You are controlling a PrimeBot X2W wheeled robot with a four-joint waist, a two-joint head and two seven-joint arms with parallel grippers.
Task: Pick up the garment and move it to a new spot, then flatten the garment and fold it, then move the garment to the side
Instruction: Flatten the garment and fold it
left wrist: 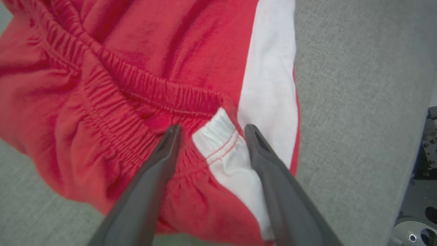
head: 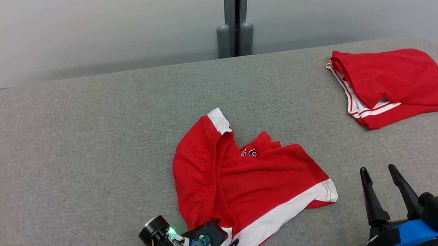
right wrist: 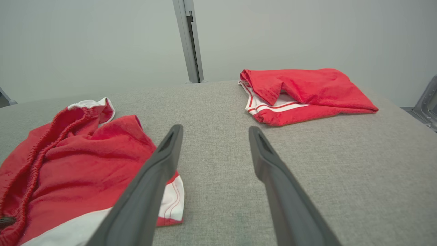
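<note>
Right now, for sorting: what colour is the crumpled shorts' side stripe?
White side stripe on red; clearest in left wrist view.

Two of most things, one of the rest.
There are two red and white garments, one crumpled garment (head: 245, 182) and one folded garment (head: 387, 82). There are two grippers, the left gripper (left wrist: 212, 129) and the right gripper (head: 377, 168), each with two dark fingers (right wrist: 280, 191), so four fingers together. One grey table (head: 91, 146) is there, and one grey post (head: 234, 19) behind it.

Lab-like room; grey padded table (head: 91, 146), bare partition wall (head: 103, 27)
</note>
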